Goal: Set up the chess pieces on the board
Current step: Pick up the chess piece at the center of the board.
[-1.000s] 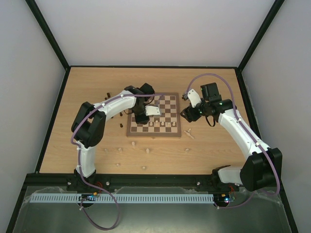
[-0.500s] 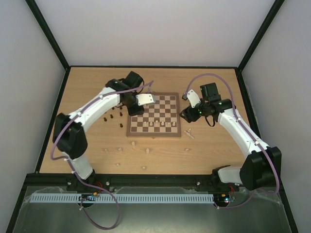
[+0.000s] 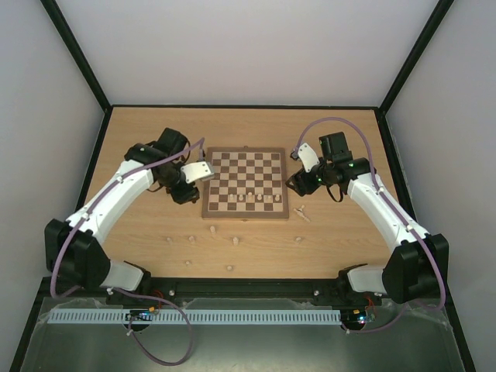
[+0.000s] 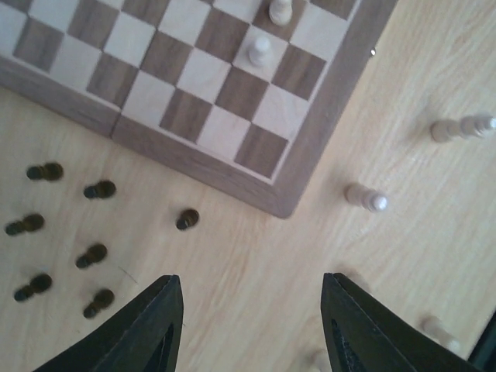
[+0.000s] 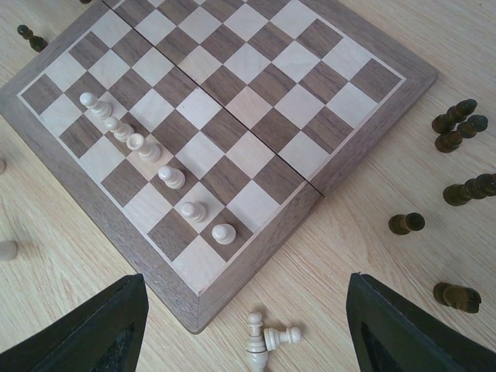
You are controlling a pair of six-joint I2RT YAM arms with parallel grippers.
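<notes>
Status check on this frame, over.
Left tool open, empty, off the board corner. Right tool open, empty. Row of pale pieces on board; dark pieces loose on table. Nothing blocking.

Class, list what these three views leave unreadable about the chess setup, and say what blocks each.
- Pale pieces on the board: top view, too small to tell their types.
- Dark pieces: top view, hidden under the left arm.
- Board: left wrist view, cut off by the frame's top edge.
</notes>
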